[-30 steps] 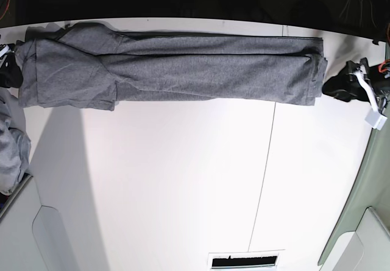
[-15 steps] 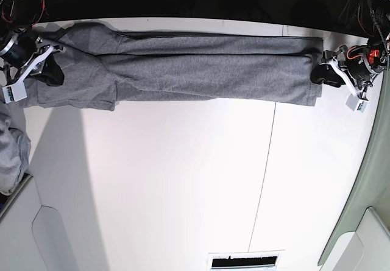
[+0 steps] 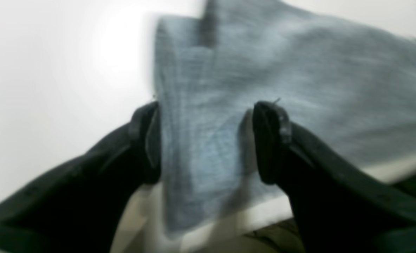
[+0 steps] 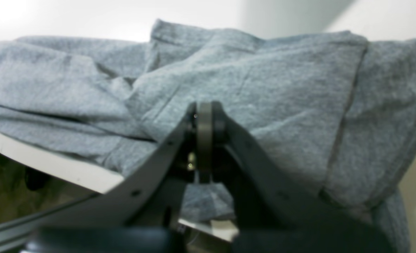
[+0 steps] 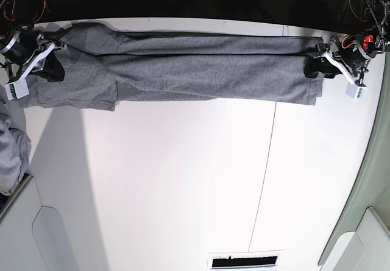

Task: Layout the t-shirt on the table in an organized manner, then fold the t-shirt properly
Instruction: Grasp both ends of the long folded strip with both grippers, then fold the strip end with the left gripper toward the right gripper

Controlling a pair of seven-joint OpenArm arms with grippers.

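A large matte white table [image 5: 183, 186] fills the base view, crossed by one thin dark seam running from the far part toward the near edge. Behind its far edge the room is dark, with loose wires at both upper corners. A pale grey cloth bundle [image 5: 11, 155] sits at the table's left edge.

The heather-grey t-shirt [image 5: 183, 70] lies along the far side of the table as a long, narrow folded band, its layers creased lengthwise; the sleeved end is at the view's left, wider and more rumpled.

The left gripper [image 3: 204, 140] is at the band's right end in the base view, its black jaws spread wide with a fold of fabric between them, not pinched. The right gripper [image 4: 204, 137] is at the opposite end, jaws closed together with the shirt directly behind its tips; whether cloth is pinched cannot be told.
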